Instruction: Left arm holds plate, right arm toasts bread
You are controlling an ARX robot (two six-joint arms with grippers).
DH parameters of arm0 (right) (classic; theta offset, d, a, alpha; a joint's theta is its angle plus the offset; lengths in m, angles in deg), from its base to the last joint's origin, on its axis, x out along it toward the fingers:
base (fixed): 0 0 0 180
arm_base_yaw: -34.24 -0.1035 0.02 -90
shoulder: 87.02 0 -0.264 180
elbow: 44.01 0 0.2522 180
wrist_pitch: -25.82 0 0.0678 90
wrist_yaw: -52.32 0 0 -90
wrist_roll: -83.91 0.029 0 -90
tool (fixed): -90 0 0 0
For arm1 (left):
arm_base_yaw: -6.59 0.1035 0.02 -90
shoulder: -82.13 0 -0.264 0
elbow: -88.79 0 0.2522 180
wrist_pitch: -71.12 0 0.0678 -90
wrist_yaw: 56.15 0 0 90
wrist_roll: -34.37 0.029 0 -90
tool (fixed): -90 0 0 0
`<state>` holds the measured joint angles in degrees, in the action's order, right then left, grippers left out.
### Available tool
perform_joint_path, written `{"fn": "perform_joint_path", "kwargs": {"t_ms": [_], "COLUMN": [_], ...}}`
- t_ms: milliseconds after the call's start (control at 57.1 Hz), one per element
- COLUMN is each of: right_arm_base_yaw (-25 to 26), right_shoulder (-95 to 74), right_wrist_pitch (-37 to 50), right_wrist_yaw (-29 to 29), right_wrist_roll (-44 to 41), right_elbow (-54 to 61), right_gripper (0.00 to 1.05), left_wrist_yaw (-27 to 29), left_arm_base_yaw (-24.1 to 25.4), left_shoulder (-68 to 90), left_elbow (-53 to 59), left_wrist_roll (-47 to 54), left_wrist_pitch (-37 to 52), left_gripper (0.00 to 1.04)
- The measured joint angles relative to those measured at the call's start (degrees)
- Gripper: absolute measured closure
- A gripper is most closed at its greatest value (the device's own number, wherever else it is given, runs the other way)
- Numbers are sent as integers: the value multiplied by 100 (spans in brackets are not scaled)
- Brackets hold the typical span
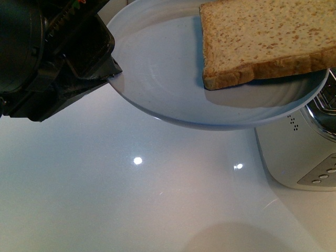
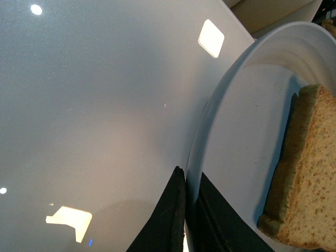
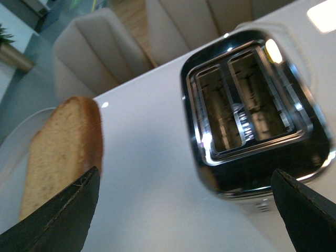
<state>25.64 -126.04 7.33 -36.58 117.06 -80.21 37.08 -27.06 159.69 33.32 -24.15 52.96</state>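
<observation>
- Done: the left gripper (image 1: 113, 72), jaws clenched on the rim of the plate (image 1: 157, 68), holds it above the worktop (image 1: 157, 199) near the toaster (image 3: 257, 173); the bread (image 1: 268, 37) lies on it.
- Left: the right gripper (image 3: 184, 173) has its jaws gaping and empty; the bread is ungrasped and the toaster slots are empty.

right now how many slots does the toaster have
2, side by side in the top of the toaster: one slot nearer the bread, the other slot beyond it. Both look empty.
</observation>
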Motion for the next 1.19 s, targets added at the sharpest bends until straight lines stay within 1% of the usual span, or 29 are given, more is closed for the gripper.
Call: {"fn": "perform_joint_path", "kwargs": {"t_ms": [53, 175, 245, 508, 823, 858, 911, 981, 1034, 1104, 1174, 1191], "right_arm_base_yaw": [-240, -573, -662, -748, -881, -903, -931, -975, -994, -1027, -1045, -1047], "right_shoulder": [-317, -780, -951, -1386, -1762, -1803, -1851, -1943, -1987, -2052, -2065, -2065], "right_wrist_pitch": [205, 629, 782, 1344, 1799, 1847, 1919, 2048, 2116, 2190, 2205, 2216], "right_wrist_yaw": [-57, -85, -125, -380, -487, -498, -507, -531, -553, -610, -610, -612], "right_wrist_roll": [446, 981, 1152, 1729, 2118, 2162, 2223, 2365, 2450, 2605, 2667, 2688], "right_elbow": [-22, -22, -22, -22, -22, -22, -22, -22, -22, -22, -22, -22], "right_gripper": [9, 9, 9, 9, 10, 15, 25, 42, 53, 70, 84, 89], "left_wrist_yaw": [0, -2, -2, -2, -2, -2, -2, -2, -2, 0, 0, -2], "left_arm_base_yaw": [0, 0, 0, 0, 0, 0, 0, 0, 0, 0, 0, 0], "left_shoulder": [0, 0, 0, 0, 0, 0, 0, 0, 0, 0, 0, 0], "left_elbow": [0, 0, 0, 0, 0, 0, 2, 0, 0, 0, 0, 0], "left_wrist_roll": [0, 0, 0, 0, 0, 0, 0, 0, 0, 0, 0, 0], "left_wrist_pitch": [0, 0, 0, 0, 0, 0, 0, 0, 0, 0, 0, 0], "left_gripper": [102, 102, 102, 102, 102, 102, 102, 102, 102, 102, 102, 102]}}
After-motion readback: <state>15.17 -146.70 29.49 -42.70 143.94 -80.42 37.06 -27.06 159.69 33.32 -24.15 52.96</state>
